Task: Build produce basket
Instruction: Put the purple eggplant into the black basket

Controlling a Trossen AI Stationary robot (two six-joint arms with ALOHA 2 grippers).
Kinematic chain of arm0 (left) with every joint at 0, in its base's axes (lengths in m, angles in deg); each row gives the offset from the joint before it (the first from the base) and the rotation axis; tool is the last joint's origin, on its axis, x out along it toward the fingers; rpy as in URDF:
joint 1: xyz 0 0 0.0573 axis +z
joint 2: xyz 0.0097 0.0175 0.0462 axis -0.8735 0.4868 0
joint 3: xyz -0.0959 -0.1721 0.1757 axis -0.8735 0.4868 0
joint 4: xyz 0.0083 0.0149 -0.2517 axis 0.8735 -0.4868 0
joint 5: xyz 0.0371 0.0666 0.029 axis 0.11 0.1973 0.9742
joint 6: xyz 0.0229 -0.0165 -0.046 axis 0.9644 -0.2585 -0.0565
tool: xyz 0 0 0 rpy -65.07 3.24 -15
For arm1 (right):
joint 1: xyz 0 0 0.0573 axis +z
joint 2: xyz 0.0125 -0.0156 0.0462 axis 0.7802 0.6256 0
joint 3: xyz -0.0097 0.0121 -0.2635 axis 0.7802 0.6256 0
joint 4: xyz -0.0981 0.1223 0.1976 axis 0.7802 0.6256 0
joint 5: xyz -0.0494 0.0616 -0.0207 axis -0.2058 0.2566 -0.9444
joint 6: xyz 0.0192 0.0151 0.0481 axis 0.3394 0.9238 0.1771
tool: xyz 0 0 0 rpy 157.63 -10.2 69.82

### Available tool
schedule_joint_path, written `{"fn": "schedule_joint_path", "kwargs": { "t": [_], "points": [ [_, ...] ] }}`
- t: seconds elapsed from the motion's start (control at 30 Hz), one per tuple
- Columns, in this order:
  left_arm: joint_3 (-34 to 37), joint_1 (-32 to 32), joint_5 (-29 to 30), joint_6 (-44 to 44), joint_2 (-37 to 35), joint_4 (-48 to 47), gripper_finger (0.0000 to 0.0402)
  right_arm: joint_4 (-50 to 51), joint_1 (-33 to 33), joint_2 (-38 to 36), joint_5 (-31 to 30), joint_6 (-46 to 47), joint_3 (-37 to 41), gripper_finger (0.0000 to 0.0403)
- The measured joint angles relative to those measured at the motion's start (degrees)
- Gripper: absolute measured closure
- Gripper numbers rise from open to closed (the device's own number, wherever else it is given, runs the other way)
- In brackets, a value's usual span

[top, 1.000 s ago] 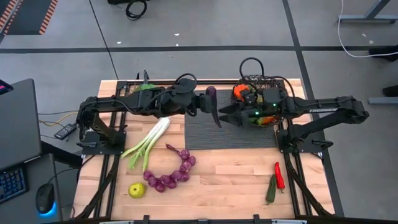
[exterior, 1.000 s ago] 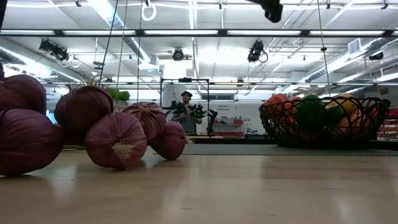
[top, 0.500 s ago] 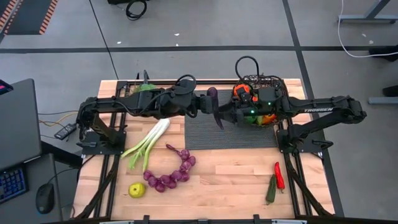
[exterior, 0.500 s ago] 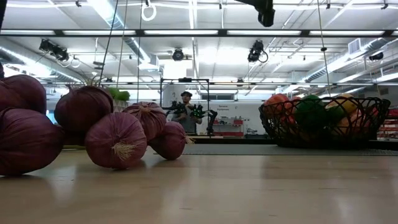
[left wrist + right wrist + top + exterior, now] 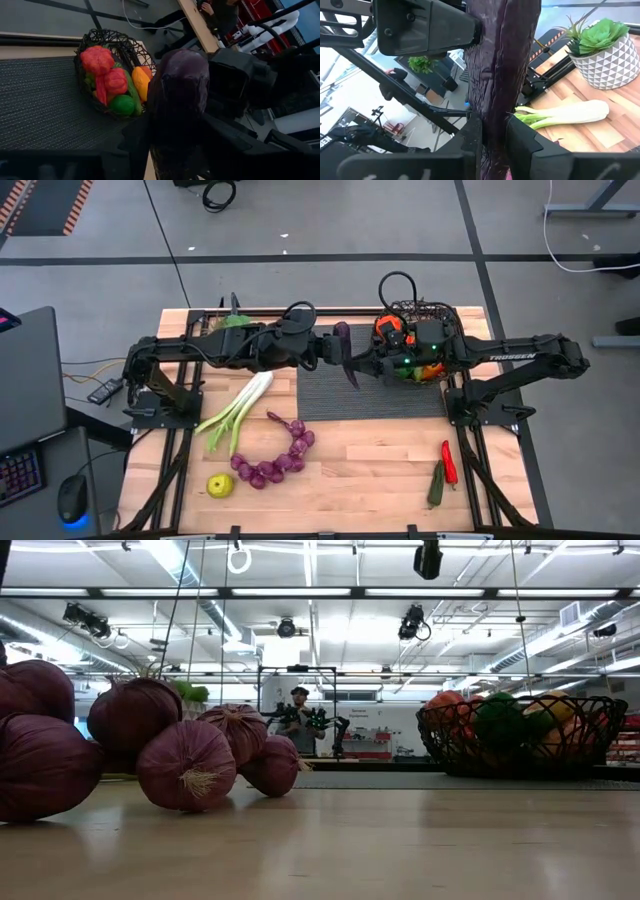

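now right claw (image 5: 352,366) clamped on aubergine (image 5: 341,334), left claw (image 5: 334,349) opening around it

Light wood-plank table (image 5: 370,470) with a smooth low sheen, dark ribbed woven mat (image 5: 330,395) – matt; black open-weave wire basket (image 5: 117,40), aubergine (image 5: 502,60) wrinkled dull-purple skin, onions (image 5: 185,765) glossy with papery streaks, matt black plastic grippers – left gripper (image 5: 335,352), right gripper (image 5: 350,364).

Aubergine (image 5: 502,75) ends beyond right wrist frame; left end effector (image 5: 175,145) mostly in view beside it.
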Motion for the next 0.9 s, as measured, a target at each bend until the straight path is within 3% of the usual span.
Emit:
{"fn": "schedule_joint_path", "kwargs": {
  "t": [0.43,0.63,0.9],
  "points": [
    [0.00,1.45,-2.44,6.00,-2.47,-2.41,0.0119,0.35,-0.41,-0.04,-1.46,0.68,0.00,0.0335],
    [0.00,2.54,-6.48,10.32,-6.79,-7.90,0.0102,12.34,-2.84,-1.14,-9.33,5.55,-0.02,0.0333],
    [-0.04,0.33,-6.97,7.91,-10.05,-21.12,0.0108,32.62,-8.99,-3.92,-20.89,14.40,-0.02,0.0330]
  ]
}}
